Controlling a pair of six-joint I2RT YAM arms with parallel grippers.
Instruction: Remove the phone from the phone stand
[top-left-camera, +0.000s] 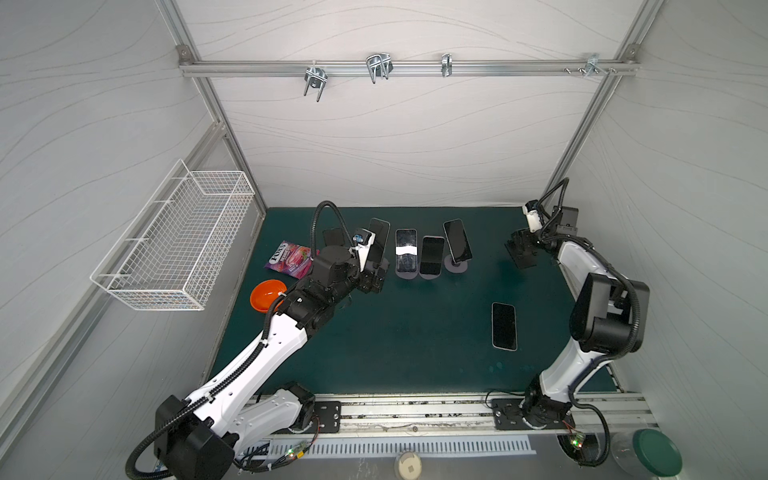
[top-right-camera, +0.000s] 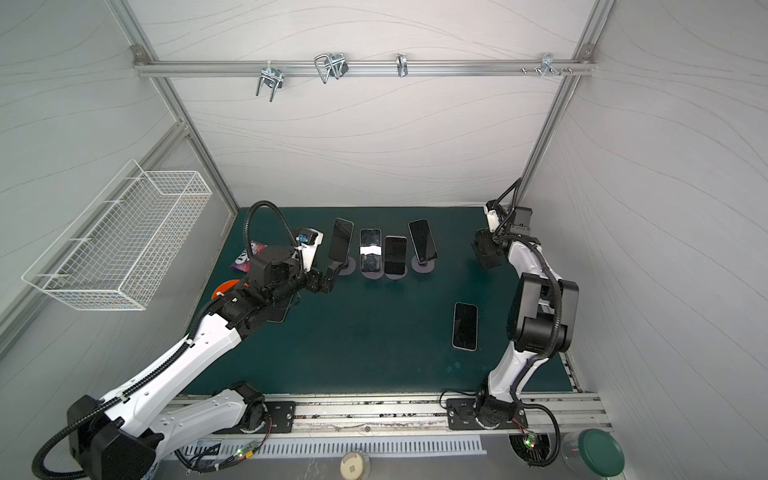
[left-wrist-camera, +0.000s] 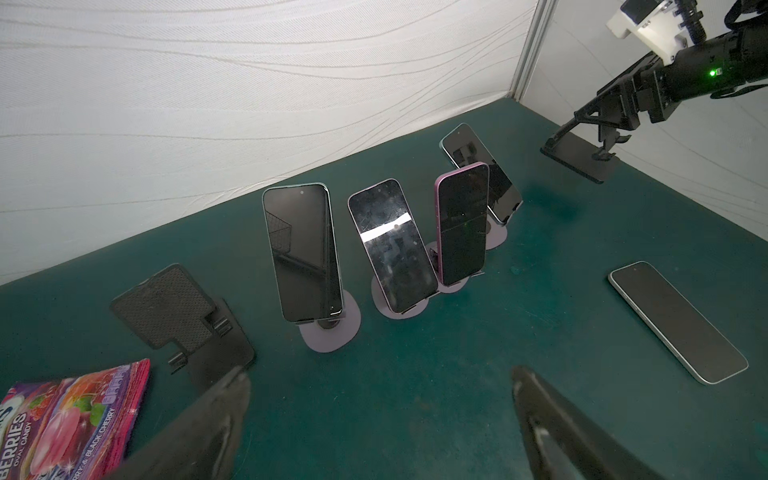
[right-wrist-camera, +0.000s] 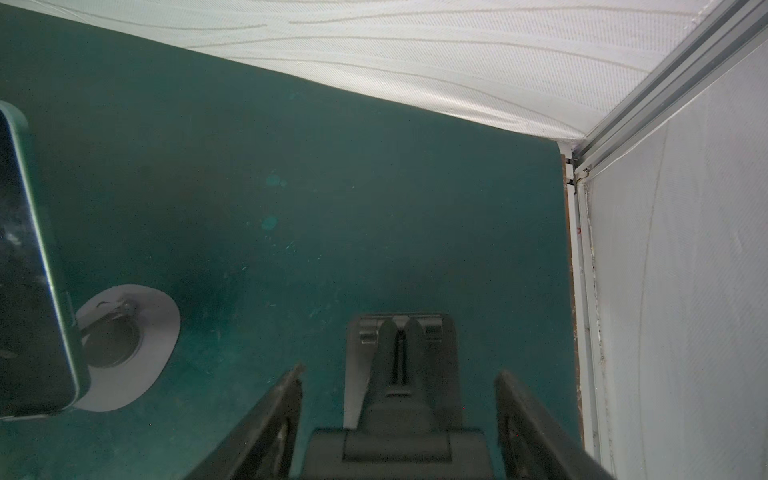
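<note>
The left pincer (left-wrist-camera: 380, 376) is hanging fully released, with nothing between its jaws, low over the desk (top-left-camera: 415, 332) and facing a row of 4 propped handsets. It is probably lining up on the nearest one. That phone (left-wrist-camera: 301, 253) is sitting at centre-left of the left wrist frame and at the left end of the row in both top views. It is leaning back on its phone stand (left-wrist-camera: 332, 334), whose pale round foot is resting on the green mat. The lean is leaving the long edges free, which likely explains the wide-open approach. 3 more phones (left-wrist-camera: 390, 249) are crowding it on the right, so the free room is lying mostly to its left. At the upper right of that frame the right pincer (right-wrist-camera: 400, 372) is straddling an empty black stand (left-wrist-camera: 582, 162), jaws partway apart. I cannot tell whether they are pressing on it. Another phone (top-left-camera: 504, 326) is lying flat at right of centre, off any stand.
</note>
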